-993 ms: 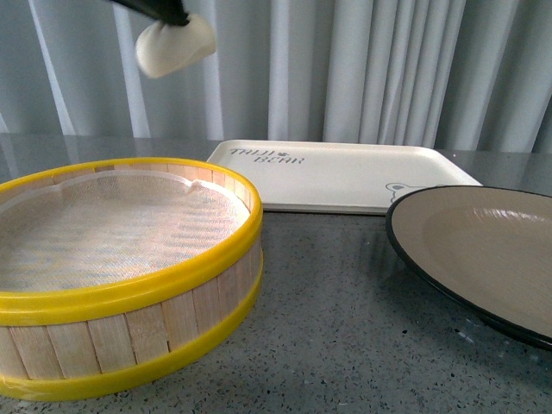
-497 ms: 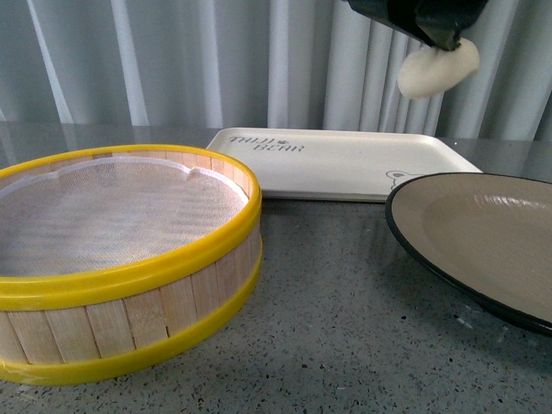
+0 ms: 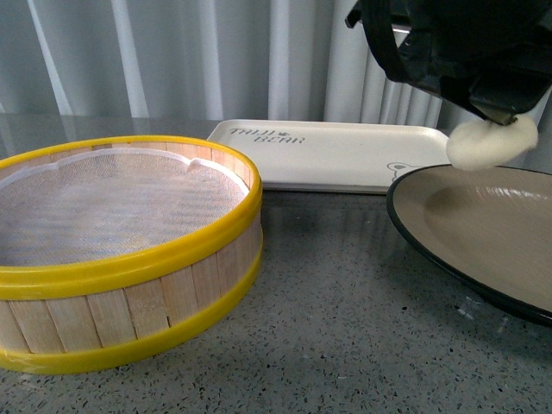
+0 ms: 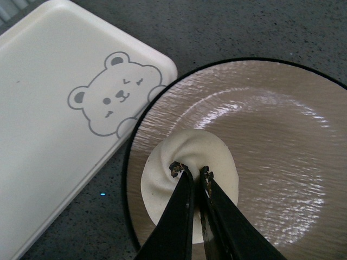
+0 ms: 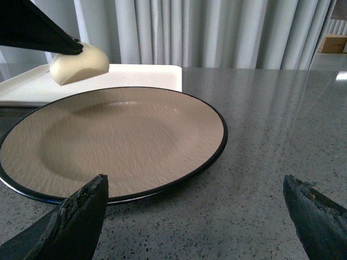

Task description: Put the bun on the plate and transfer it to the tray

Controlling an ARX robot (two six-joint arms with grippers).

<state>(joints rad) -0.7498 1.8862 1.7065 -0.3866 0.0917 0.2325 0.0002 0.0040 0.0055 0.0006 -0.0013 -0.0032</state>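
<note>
The left claw point(image 4: 190, 172) is clenched on the bun's point(image 4: 214, 154) pleated top so it hangs just under the tips, plate point(image 4: 282, 124) directly beneath for lowering, while the right claw point(image 5: 194, 187) gapes open facing that plate's rim, probably to carry it.

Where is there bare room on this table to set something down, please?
The tray is wholly bare, and so is the mesh liner of the steamer basket. The counter strip between the steamer basket and the plate is free for a hand. It is crowded over the plate's tray-side edge, where the left gripper holds the bun.
</note>
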